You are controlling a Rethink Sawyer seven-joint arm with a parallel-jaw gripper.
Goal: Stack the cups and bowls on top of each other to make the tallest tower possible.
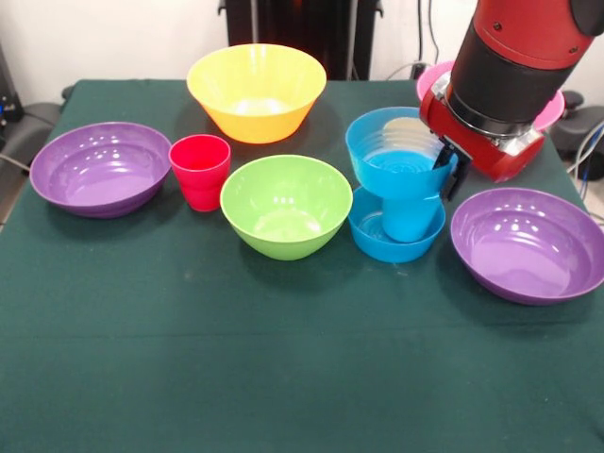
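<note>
A small blue bowl (377, 236) sits on the table right of centre with the blue cup (411, 215) standing in it. A second small blue bowl (387, 151) rests on the cup, tilted toward the camera. My gripper (447, 166) comes down from the upper right and is shut on this upper bowl's right rim. The red cup (199, 170) stands left of the lime green bowl (286, 205). The orange-yellow bowl (255, 90) is at the back. Purple bowls lie at far left (99, 168) and far right (528, 243). The pink bowl (432, 77) is mostly hidden behind the arm. The yellow-orange cup is partly visible behind the upper blue bowl.
The table wears a dark green cloth (283, 377); its front half holds nothing. The red and black arm (510, 66) fills the upper right corner. Cables and dark equipment stand behind the table's far edge.
</note>
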